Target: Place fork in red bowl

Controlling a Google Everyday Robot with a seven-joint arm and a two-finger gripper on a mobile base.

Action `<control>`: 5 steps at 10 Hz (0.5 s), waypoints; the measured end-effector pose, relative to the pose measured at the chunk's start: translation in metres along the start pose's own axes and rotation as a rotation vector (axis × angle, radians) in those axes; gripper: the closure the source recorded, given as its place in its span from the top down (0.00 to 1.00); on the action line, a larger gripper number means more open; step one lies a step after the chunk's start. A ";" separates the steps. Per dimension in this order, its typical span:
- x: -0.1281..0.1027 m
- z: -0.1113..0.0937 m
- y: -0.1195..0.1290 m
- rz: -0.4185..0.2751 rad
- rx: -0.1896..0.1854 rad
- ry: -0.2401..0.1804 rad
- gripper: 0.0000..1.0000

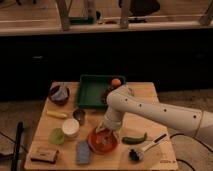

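The red bowl (pixel 101 143) sits on the wooden table (pixel 150 100) near its front edge, left of centre. My white arm reaches in from the right and bends down over it. My gripper (pixel 105 131) points down just above the bowl's far rim, partly covering the inside. I cannot make out the fork; it is hidden at or under the gripper.
A green tray (pixel 95 92) with an orange (pixel 116 82) stands behind the bowl. A dark brown bowl (pixel 59 94), banana (pixel 56 114), metal cup (pixel 79 116), white cup (pixel 70 127) and green cup (pixel 56 136) lie left. A blue sponge (pixel 83 152), green vegetable (pixel 134 139) and brush (pixel 145 147) lie in front.
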 end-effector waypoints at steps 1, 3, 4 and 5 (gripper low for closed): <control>-0.001 -0.001 -0.001 0.002 -0.002 0.001 0.80; -0.001 -0.004 0.000 0.008 -0.004 0.004 0.80; -0.001 -0.005 -0.001 0.009 -0.003 0.004 0.80; -0.001 -0.006 -0.001 0.010 -0.002 0.003 0.80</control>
